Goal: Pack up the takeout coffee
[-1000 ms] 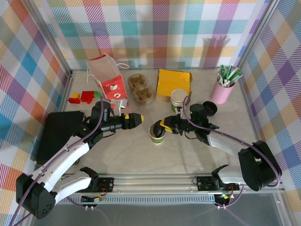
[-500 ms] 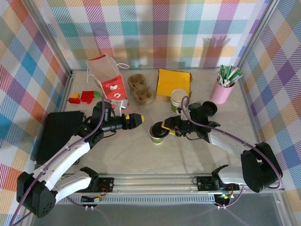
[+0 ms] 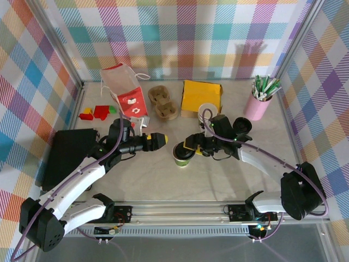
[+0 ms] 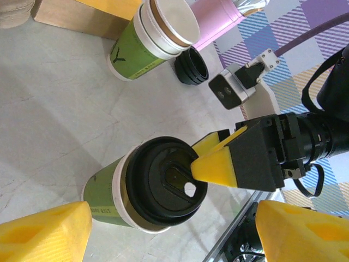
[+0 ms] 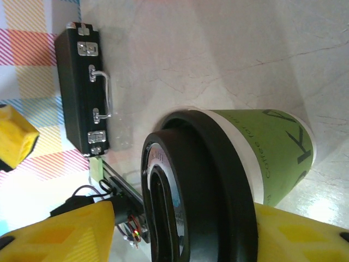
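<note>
We are looking at the takeout coffee standing upright near the middle of the worktop, with its black lid sitting on the white rim band. The right gripper is reaching in from the right at the lid's height. Its yellow fingers are spreading at the edge of the lid. In the right wrist view we are seeing a strip of bare space between one finger and the lid; on the other side we cannot tell whether finger and lid are touching. In the left wrist view one of those fingers is lying across the lid's top. The left gripper is hovering just left of the cup and pointing at it, with its jaws standing wide and holding nothing. Behind the coffee, a taller stack of cups is standing beside a yellow box, and a pink cup of sticks is standing farther right. A black case is lying at the left side of the worktop.
</note>
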`<move>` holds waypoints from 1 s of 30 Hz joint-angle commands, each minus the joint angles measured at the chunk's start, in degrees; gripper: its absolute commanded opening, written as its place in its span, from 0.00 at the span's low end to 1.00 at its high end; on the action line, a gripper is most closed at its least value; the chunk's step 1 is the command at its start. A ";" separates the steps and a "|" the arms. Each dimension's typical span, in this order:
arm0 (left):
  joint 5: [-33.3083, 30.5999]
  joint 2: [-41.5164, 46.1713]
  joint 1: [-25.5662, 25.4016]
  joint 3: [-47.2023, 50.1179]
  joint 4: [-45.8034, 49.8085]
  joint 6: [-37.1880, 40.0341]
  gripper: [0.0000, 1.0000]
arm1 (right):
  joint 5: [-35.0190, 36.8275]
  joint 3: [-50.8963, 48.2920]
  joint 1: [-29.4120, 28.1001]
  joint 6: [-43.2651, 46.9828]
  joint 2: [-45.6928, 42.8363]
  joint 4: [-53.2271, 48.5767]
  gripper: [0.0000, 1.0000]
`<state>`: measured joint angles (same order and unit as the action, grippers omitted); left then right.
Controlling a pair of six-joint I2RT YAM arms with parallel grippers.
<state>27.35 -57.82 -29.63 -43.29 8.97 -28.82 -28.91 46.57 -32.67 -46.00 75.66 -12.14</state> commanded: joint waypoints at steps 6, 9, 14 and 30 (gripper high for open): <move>-1.11 -0.45 -0.87 0.97 -1.68 1.40 0.79 | 7.61 5.52 -2.51 5.46 2.18 -11.38 0.71; -1.24 -0.56 -0.96 0.92 -1.66 1.74 0.79 | 9.57 7.16 -3.14 6.57 3.38 -14.33 0.72; -1.51 -0.37 -0.97 0.84 -1.59 2.10 0.78 | 13.35 9.95 -4.72 7.35 4.49 -18.23 0.73; -2.30 0.13 -1.05 0.66 -0.89 2.89 0.79 | 14.21 14.08 -6.45 7.05 2.20 -20.85 0.75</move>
<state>25.47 -58.30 -30.04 -42.87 8.67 -27.33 -16.36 58.24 -38.68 -39.77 79.05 -29.56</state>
